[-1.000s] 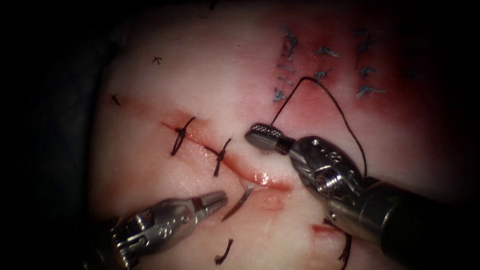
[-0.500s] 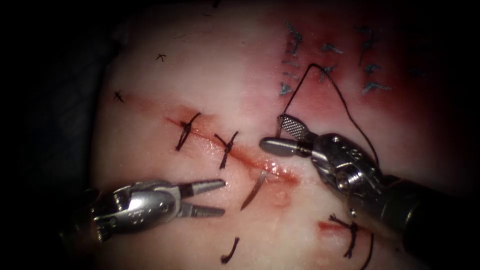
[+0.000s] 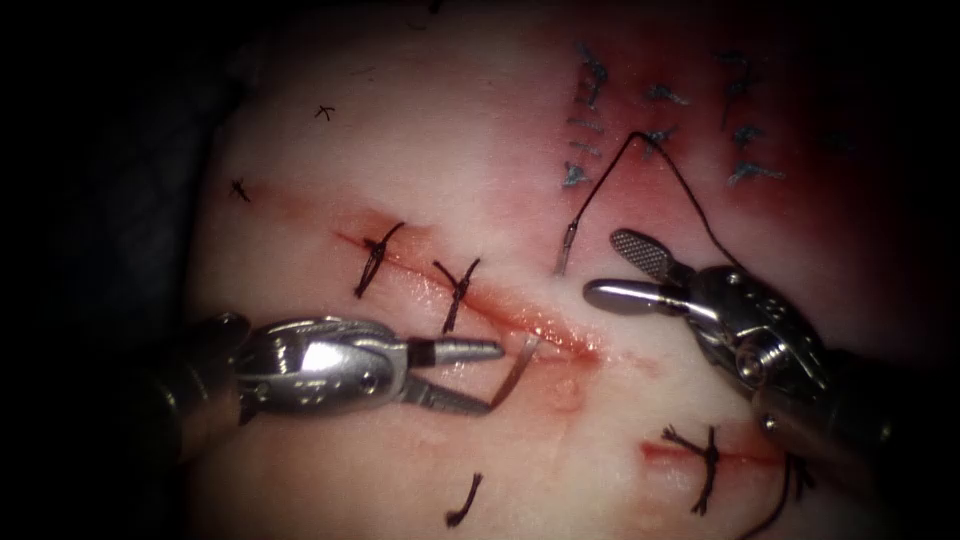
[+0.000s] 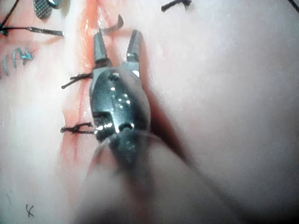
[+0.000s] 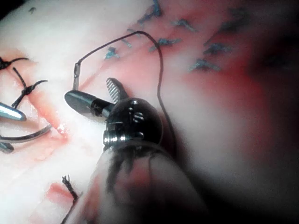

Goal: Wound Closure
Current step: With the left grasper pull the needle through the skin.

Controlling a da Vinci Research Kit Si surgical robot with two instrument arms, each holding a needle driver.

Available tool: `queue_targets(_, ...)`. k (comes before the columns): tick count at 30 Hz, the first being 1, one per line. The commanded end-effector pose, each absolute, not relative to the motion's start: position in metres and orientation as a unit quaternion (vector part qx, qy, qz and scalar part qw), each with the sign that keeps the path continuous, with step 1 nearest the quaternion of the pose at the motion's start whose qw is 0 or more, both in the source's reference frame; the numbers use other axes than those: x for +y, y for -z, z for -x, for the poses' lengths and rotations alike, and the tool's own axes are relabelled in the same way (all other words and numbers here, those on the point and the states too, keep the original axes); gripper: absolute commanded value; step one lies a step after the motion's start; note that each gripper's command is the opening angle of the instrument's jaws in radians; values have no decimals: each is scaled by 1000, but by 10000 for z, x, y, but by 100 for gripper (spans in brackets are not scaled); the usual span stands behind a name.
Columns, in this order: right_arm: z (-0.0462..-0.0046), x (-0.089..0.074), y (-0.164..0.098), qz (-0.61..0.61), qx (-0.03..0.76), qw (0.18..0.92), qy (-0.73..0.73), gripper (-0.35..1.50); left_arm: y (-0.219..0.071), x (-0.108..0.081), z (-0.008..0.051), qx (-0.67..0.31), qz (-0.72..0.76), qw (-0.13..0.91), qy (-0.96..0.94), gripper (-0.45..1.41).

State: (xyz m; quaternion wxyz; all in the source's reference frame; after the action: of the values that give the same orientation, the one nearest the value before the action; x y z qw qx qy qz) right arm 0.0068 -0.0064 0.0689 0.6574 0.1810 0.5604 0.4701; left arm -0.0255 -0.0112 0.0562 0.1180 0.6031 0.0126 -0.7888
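The curved needle (image 3: 515,368) sits in the tissue (image 3: 330,180) across the cut (image 3: 520,318). Its tip part sticks out on the left side, and its tail end (image 3: 565,250) stands out on the right side. Black thread (image 3: 690,195) runs from the tail in a loop and passes behind the right tool. My left tool (image 3: 495,376) is open, its jaw tips on either side of the needle's tip part and not closed on it; the left wrist view shows the left tool (image 4: 117,39) just short of the needle (image 4: 112,25). My right tool (image 3: 602,266) is open and holds nothing, just right of the tail; the right wrist view shows the right tool (image 5: 88,91) beside the thread (image 5: 159,60).
Two tied stitches (image 3: 375,260) (image 3: 458,290) close the cut's left part. Another stitch (image 3: 705,465) crosses a short second cut below the right tool. A cut thread end (image 3: 462,505) lies near the front. Blue marks (image 3: 660,120) and red fluid (image 3: 650,190) sit at the back right.
The right tool's jaws opened, let go of the needle's tail end and drew back to the right. The left tool's jaws opened and moved right, up to the needle's tip part.
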Motion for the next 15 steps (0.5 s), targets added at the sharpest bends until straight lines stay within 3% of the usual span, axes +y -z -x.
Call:
queue_targets(1, -72, -63, -695, -181, 561, 657, -469, 105, -569, -109, 262, 13, -599, 120, 792, 78)
queue_targets(13, -70, -74, -697, -172, 570, 657, -462, 111, -587, -123, 290, 9, -583, 128, 802, 77)
queue_targets(15, -66, -75, -696, -163, 576, 655, -461, 111, -586, -117, 291, 12, -585, 124, 801, 67)
